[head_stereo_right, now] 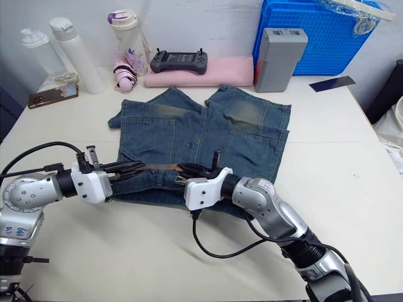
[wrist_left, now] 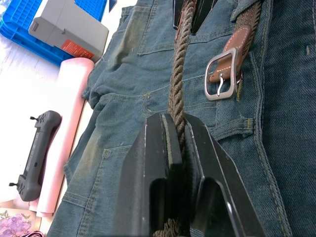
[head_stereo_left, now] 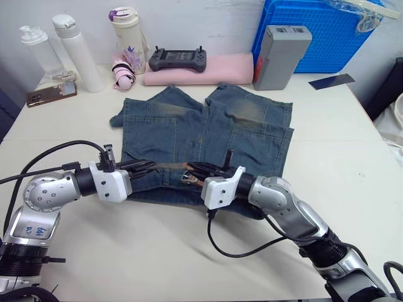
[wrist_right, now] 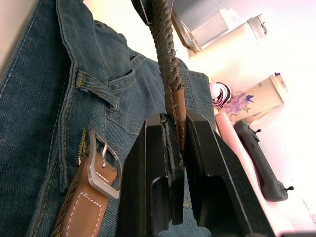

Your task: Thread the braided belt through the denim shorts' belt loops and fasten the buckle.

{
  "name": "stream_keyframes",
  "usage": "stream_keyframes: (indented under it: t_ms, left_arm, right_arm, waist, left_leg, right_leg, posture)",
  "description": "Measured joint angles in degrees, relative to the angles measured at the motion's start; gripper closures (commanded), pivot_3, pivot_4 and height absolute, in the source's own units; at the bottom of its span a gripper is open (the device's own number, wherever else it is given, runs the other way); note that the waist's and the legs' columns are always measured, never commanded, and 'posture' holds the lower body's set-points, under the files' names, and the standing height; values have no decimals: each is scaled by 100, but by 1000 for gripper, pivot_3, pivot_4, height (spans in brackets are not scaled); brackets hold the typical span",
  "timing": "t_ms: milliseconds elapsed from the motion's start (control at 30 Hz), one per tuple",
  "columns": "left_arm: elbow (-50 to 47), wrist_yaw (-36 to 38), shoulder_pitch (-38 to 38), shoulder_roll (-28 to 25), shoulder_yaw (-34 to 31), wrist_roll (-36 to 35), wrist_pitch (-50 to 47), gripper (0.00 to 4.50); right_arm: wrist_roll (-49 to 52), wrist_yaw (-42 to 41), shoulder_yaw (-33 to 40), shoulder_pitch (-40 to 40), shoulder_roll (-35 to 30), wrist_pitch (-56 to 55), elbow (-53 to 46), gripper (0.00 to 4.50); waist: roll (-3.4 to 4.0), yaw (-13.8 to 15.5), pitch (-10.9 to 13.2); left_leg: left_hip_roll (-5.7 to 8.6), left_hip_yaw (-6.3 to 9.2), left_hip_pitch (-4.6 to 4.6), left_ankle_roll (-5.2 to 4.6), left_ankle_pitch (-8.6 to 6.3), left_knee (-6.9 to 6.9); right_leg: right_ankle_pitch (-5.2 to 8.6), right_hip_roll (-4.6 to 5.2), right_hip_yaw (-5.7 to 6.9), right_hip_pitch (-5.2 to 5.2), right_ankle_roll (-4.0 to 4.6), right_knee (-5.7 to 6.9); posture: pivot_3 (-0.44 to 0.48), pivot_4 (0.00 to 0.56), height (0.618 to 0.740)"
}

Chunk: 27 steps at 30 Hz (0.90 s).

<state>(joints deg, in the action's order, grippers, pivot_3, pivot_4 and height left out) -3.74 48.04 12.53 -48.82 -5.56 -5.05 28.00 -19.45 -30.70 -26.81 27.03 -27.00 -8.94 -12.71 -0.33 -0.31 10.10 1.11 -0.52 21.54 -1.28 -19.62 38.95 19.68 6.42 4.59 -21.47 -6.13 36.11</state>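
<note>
The denim shorts (head_stereo_left: 208, 126) lie flat on the white table, waistband toward me. The braided belt (wrist_left: 177, 84) runs taut just above the waistband between both grippers. My left gripper (head_stereo_left: 148, 167) is shut on the belt's woven part (wrist_left: 174, 148). Facing it, my right gripper (head_stereo_left: 195, 168) is shut on the belt's tan leather tip (wrist_right: 178, 111). The silver buckle (wrist_left: 223, 74) on its tan end rests on the waistband beside the fly, also seen from the right wrist as the buckle (wrist_right: 101, 168). A belt loop (wrist_right: 96, 89) sits on the waistband close by.
Behind the shorts lie a pink folded cloth (head_stereo_left: 214, 69) with a dark controller (head_stereo_left: 177, 60) on it, several bottles (head_stereo_left: 79, 53), a grey box (head_stereo_left: 281, 56), a blue crate (head_stereo_left: 321, 31) and a phone (head_stereo_left: 51, 93). Black cables (head_stereo_left: 233, 251) trail over the near table.
</note>
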Motion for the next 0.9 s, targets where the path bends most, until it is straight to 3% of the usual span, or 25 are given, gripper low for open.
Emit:
stream_keyframes:
  t_ms: [200,267,400,567,700,900]
  left_arm:
    - [-307,39,-156,-5,-23,-226,-683,2016]
    - [-607,61,-271,-78,-114,-521,-1317,1137]
    - [-1227,199,-416,-574,-756,-2157,-3518,1137]
    - [-1736,-571,-737,-932,-2316,-6230,-6725,1137]
    - [-2079,-1759,-2043,-497,-2590,-8631,-7660,1137]
    - [-2422,-4150,-2866,419,-1973,-10403,-7293,1137]
  right_arm:
    - [-88,-26,14,1,81,0,118,4500]
    - [-134,-33,25,4,89,10,182,4500]
    - [-162,-68,35,3,101,26,197,4500]
    - [-266,-74,31,9,183,27,234,4500]
    - [-431,-9,36,5,205,8,348,4500]
    - [-707,174,39,8,224,-130,379,4500]
  waist:
    - [0,-4,0]
    - [0,-7,0]
    - [-1,-23,1]
    - [1,-116,1]
    - [3,-148,3]
    - [5,-97,4]
  left_leg:
    - [0,2,0,0,0,0]
    - [-2,5,0,0,0,0]
    - [-7,12,1,0,0,2]
    - [-5,29,-1,0,0,2]
    - [-5,38,-16,3,-1,-2]
    - [10,53,-25,7,1,6]
  right_leg:
    - [0,0,-5,0,0,2]
    - [0,0,-14,0,0,3]
    - [0,0,-20,1,1,6]
    - [0,3,-34,4,1,12]
    - [2,2,-56,5,4,36]
    - [5,-1,-101,18,10,36]
  posture:
    - [0,150,739]
    - [0,150,739]
    - [0,150,739]
    - [0,150,739]
    - [0,150,739]
    - [0,150,739]
